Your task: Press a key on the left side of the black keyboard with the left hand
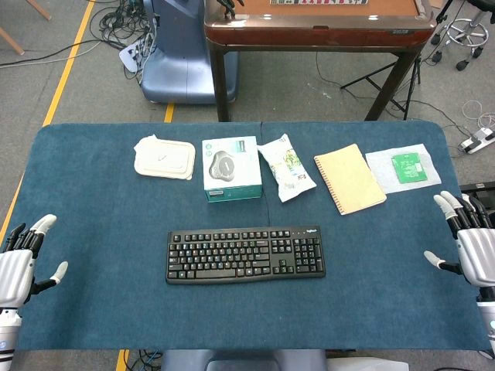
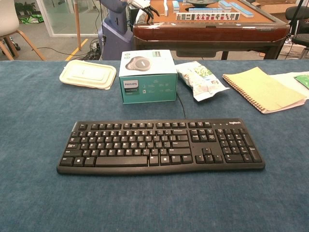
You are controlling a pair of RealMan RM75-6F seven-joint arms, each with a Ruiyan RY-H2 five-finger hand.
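Off keyboard [image 1: 245, 254], left hand [image 1: 22, 261] apparently open

We see a table [image 1: 100, 309] covered in blue cloth; on it lie a black keyboard [image 1: 245, 254] near the front and — in a row behind — a white container [image 1: 165, 158], a teal box [image 1: 230, 168], a snack packet [image 1: 286, 167], a yellow notebook [image 1: 349, 178] and a bagged green board [image 1: 406, 168].

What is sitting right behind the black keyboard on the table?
Behind the black keyboard stands a teal Philips box, with a snack packet beside it. The keyboard's cable runs back beside the box; its far end is hidden.
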